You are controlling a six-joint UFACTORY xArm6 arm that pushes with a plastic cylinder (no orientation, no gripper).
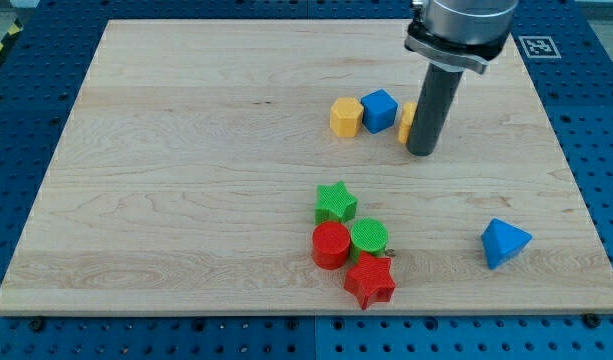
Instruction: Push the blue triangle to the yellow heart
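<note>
No pincer ends this arm, only a dark rod, so nothing spreads or pinches; the tip (422,152) rests on the wooden surface (186,180), touching a partly hidden yellow block (406,120); toward the view's left of the tip sit a blue cube (379,110) and a yellow hexagon (346,117); the blue triangle (504,243) lies well apart, toward the view's bottom right of the tip; a green star (335,203), red cylinder (330,245), green cylinder (369,239) and red star (370,281) cluster toward the bottom left.

A thick, dark grey cylindrical rod (428,110) is showing a smooth matte surface, ending in my tip (421,153), flat and round. At its 12 o'clock, a wider silver-grey metal collar with a black rim (458,32) is catching light.
</note>
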